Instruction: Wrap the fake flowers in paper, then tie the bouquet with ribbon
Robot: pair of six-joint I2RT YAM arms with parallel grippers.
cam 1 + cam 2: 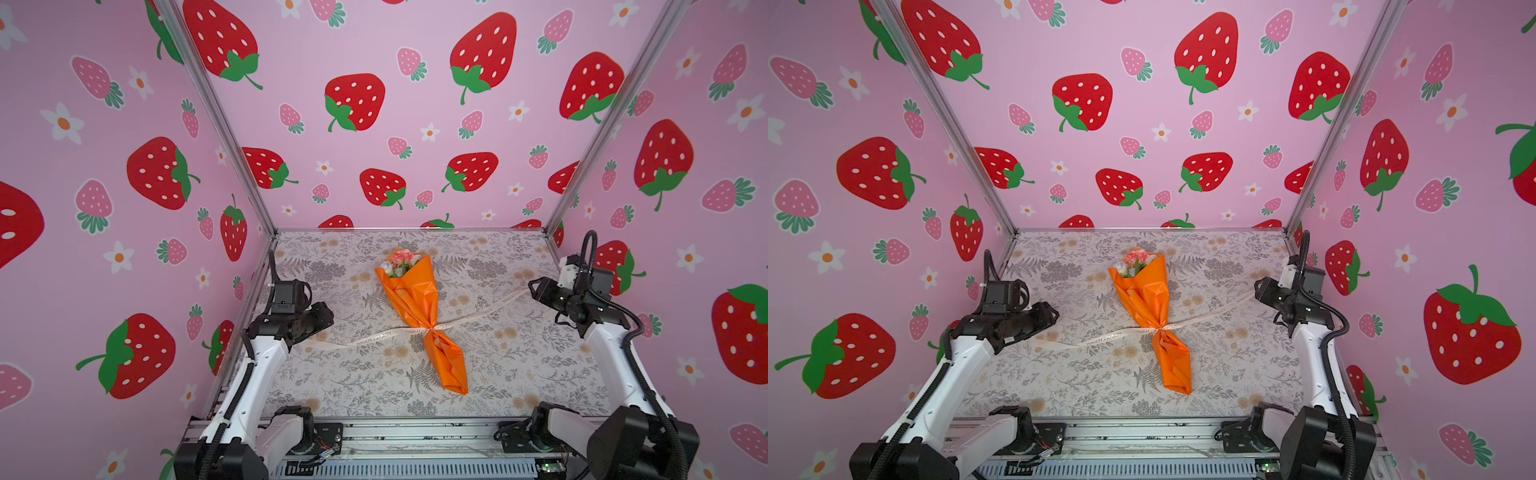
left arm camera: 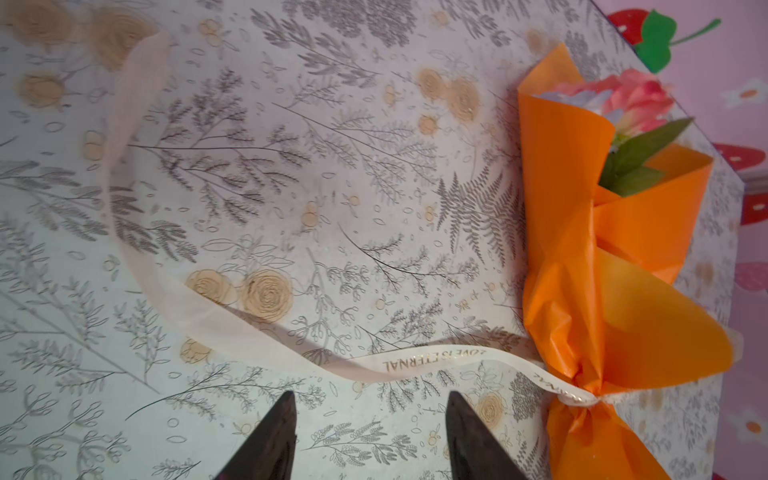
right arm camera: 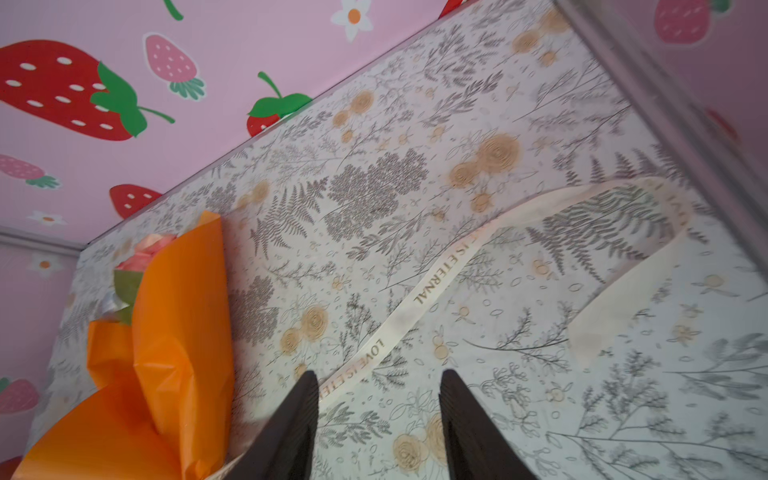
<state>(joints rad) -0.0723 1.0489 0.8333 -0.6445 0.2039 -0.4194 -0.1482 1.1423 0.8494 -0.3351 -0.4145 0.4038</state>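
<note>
Nearest me, at the bottom of both top views, I see the tail of the orange wrapping paper [image 1: 451, 365] lying flat on the table [image 1: 532, 374], a little right of centre.

Going up the frame, my left gripper [image 1: 329, 314] sits at centre left, low over the table. In the left wrist view [image 2: 371, 401] its jaws stand apart with only the printed tabletop between them. It's holding nothing.

Next comes the cream ribbon [image 1: 374, 333], pulled tight around the pinched waist of the paper. One loose end trails left across the table to just below the left gripper. The other runs up and right toward my right gripper [image 1: 532, 286], which is at the right side of the frame.

In the right wrist view [image 3: 379, 376] those jaws are parted too. The ribbon [image 3: 419, 297] slants past one black finger [image 3: 299, 415] and goes out of sight behind it. Nothing is pinched there.

Farther back, the paper fans into a cone, and the bouquet of fake flowers [image 1: 401, 259] sits in its mouth at upper centre of the table, heads toward the back wall. Pink, peach and white blooms and a green leaf poke out, and the stems are hidden inside the wrap. Both top views show it the same way [image 1: 1136, 259], well apart from both grippers.
</note>
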